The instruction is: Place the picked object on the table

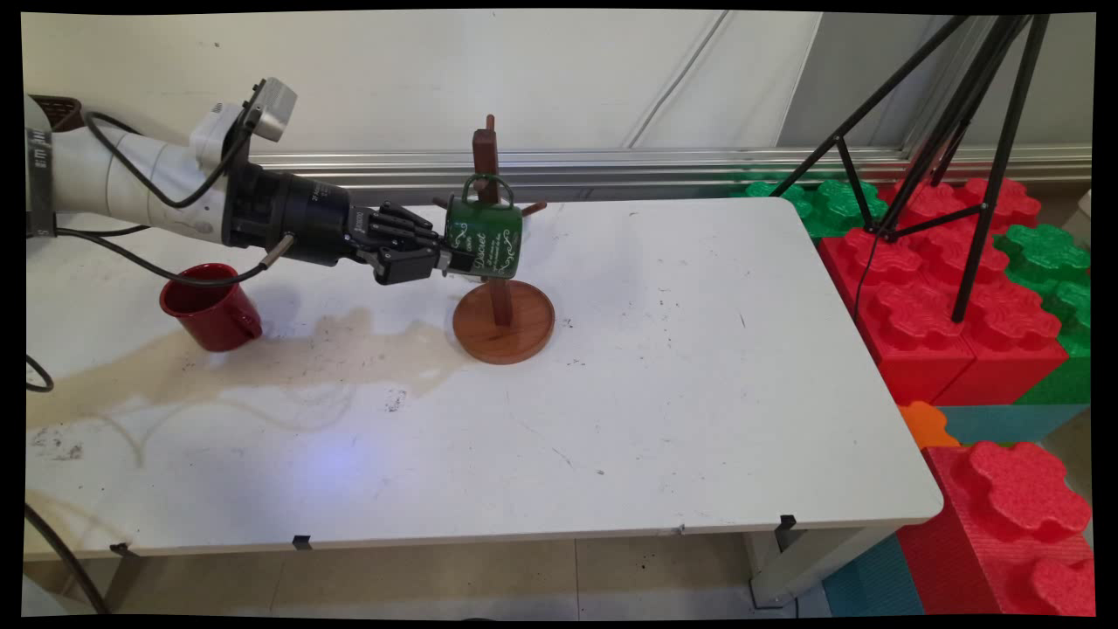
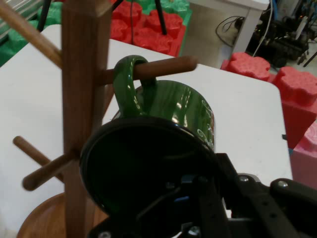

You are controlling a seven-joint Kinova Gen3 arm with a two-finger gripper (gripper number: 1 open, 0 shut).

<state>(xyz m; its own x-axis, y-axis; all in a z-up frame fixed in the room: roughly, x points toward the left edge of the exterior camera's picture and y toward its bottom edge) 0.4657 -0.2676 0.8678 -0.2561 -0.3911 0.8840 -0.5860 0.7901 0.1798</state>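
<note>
A green mug (image 1: 483, 240) with white lettering hangs by its handle (image 2: 130, 84) on a peg (image 2: 168, 67) of the wooden mug tree (image 1: 502, 319). My gripper (image 1: 444, 259) reaches in level from the left and is shut on the mug's rim. In the hand view one finger sits inside the dark mouth of the green mug (image 2: 183, 106) and the other lies outside its wall, with the gripper (image 2: 218, 193) low in the picture. The tree's post (image 2: 81, 99) stands just behind the mug. A red mug (image 1: 210, 307) stands upright on the table, below my forearm.
A brownish shadow (image 1: 306, 354) spreads over the white table (image 1: 699, 393) from the red mug to the tree's round base. A black tripod (image 1: 961, 131) and red and green foam blocks (image 1: 935, 297) stand beyond the table's right edge.
</note>
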